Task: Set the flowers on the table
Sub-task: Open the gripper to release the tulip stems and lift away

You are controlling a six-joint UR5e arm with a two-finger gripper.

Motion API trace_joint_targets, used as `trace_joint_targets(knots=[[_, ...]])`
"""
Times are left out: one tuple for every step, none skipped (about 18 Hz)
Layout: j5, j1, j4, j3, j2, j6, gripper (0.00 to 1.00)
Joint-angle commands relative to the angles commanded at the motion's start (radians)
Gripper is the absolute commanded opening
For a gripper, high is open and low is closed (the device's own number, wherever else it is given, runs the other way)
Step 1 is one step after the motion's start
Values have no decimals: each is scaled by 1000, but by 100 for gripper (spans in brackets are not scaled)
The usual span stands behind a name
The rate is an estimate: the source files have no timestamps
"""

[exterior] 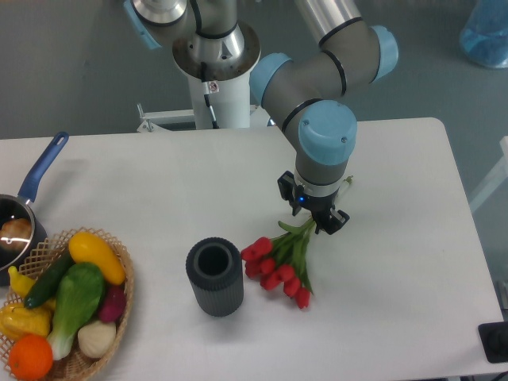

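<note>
The flowers (278, 268) are a bunch of red tulip buds with green stems. They lie slanted on the white table (397, 262), buds toward the front, just right of the dark cylinder (214, 277). My gripper (318, 217) points down over the upper stems, which run between its fingers. One green stem end shows past it at the upper right. The blue wrist hides much of the fingers, so I cannot tell whether they are closed on the stems. The buds appear to rest on the table top.
A wicker basket (123, 298) of vegetables and fruit stands at the front left. A dark pan with a blue handle (40, 171) is at the left edge. The arm's base post (216, 87) is at the back.
</note>
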Motion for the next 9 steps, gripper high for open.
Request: trace_joint_targets(knots=[[-5,5,32,0,-2,-2,100],[0,6,42,0,-11,-3,100],[2,11,47,0,-26,-3,100],[0,23,54,0,-28,8,100],[-2,38,54,-2,-26,17,100],[-2,49,68,0,-25,38,100],[-5,64,89,0,-25,72,100],[-5,71,100,0,-25,96,100],[-2,74,99,-5,-25,110,100]])
